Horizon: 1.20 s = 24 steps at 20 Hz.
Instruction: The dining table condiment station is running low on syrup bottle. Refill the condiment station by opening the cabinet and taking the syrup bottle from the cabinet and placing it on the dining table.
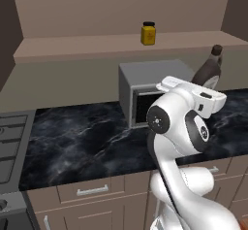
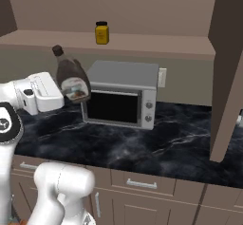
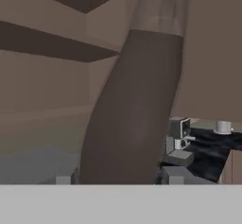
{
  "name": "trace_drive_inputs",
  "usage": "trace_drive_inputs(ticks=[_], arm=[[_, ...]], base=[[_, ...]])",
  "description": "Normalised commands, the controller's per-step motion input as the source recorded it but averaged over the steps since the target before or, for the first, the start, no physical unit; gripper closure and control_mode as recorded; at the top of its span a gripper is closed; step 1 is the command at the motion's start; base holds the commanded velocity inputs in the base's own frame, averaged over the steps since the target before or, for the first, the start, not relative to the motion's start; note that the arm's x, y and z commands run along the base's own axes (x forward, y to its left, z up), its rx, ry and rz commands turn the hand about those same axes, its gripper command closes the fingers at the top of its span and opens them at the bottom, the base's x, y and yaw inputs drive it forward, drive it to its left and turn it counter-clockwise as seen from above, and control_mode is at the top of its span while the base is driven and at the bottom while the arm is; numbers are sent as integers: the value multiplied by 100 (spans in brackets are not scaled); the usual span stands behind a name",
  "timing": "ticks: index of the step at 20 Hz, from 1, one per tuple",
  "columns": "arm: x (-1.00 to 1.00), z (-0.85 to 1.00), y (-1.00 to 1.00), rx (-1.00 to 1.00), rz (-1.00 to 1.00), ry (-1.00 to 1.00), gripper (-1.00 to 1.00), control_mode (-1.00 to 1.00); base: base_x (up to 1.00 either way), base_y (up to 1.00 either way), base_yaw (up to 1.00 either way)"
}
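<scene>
Syrup bottle (image 3: 134,109) pinched in the gripper (image 3: 118,178).
Held tilted, clear of the microwave (image 2: 124,93), apparently for carrying toward the dining table.

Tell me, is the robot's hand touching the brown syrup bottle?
Touching. In the hand view the syrup bottle sits between the gripper fingertips; the right base view shows it lifted, tilted.

Glossy veined marble counter (image 2: 142,148), matt grey microwave (image 2: 124,74)

Syrup bottle (image 2: 72,79) tilted left of microwave (image 2: 122,95); jar (image 2: 102,32) on shelf (image 2: 142,43) behind.
</scene>
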Motion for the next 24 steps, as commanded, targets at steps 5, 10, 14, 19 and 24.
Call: trace_drive_inputs(ticks=[5,10,14,19,24], arm=[[-14,0,-4,0,0,-12,100,-100],[-26,0,-1,0,-18,-21,100,-100],[-11,0,1,0,-7,-5,100,100],[0,0,0,0,0,0,100,100],[0,0,0,0,0,0,100,100]], base=[[0,0,0],[0,0,0],[-31,22,-31],[-38,26,-55],[-37,0,-58]])
